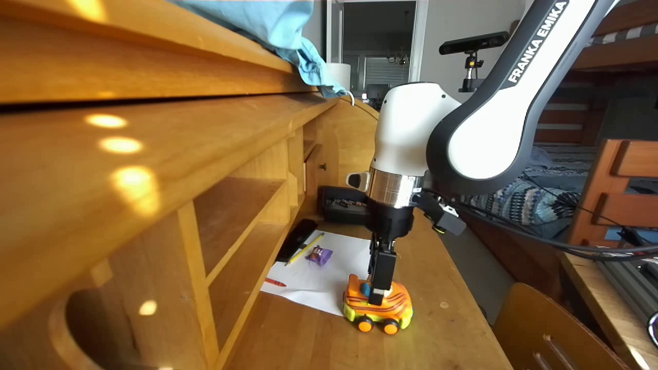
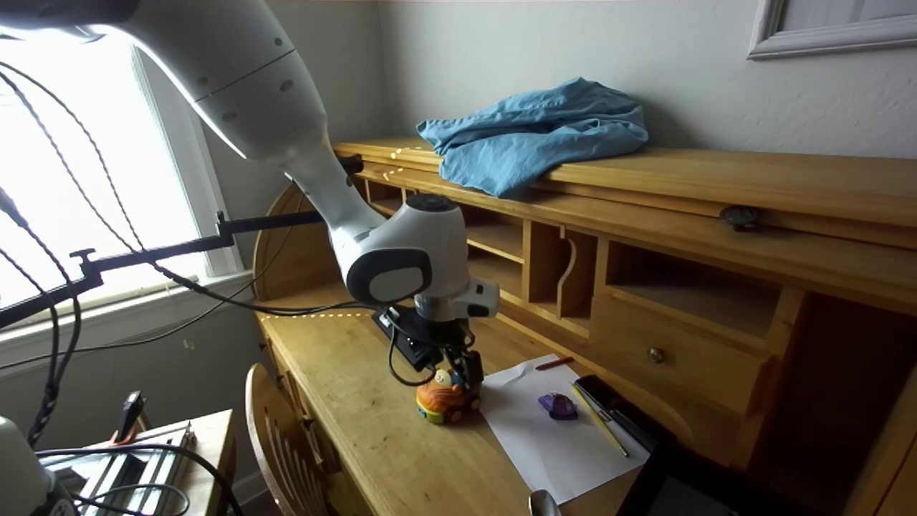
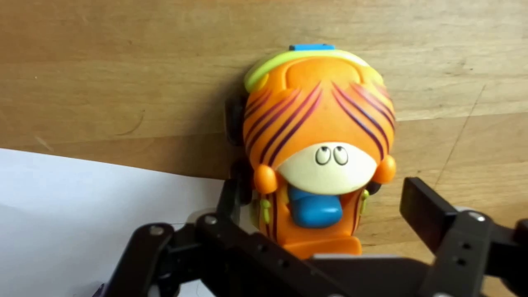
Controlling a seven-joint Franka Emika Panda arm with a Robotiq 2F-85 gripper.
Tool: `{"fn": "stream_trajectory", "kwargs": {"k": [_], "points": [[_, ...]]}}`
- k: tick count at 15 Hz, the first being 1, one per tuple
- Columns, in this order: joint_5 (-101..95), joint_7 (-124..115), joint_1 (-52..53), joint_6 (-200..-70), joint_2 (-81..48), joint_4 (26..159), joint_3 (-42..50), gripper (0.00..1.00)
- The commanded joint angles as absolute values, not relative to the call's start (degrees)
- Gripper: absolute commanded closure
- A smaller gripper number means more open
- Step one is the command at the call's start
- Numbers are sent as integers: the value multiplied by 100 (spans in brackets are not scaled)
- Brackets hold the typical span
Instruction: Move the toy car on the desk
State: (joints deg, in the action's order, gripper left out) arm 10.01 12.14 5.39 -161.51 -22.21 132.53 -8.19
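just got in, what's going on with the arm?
A Franka arm has its open gripper low over the toy car, fingers on either side, one clearly apart from it, so no grip. The car sits upright on the desk, beside the white paper. My guess: it closes on the car next, though that's not certain.

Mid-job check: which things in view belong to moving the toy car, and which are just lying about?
Part of the job:
orange toy car
pincer, open
roll-top desk

Just lying about:
white paper
yellow pencil
red crayon
purple packet
crumpled blue cloth
open black box
dark object by the pencil, unclear what
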Motion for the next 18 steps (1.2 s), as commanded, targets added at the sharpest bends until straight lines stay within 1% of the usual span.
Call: {"fn": "stream_trajectory", "kwargs": {"k": [1,3,4,10,11,12,18], "points": [[850,1093,411,-16242,-2395,13142,-934,26],[877,1088,387,-16185,-2399,13148,-950,43],[855,1098,391,-16155,-2280,13222,-957,22],[861,1102,368,-16155,-2286,13216,-975,22],[861,1102,367,-16155,-2286,13216,-976,47],[738,823,532,-16262,-2249,13265,-795,47],[800,-247,817,-16536,-2083,13385,-588,48]]}}
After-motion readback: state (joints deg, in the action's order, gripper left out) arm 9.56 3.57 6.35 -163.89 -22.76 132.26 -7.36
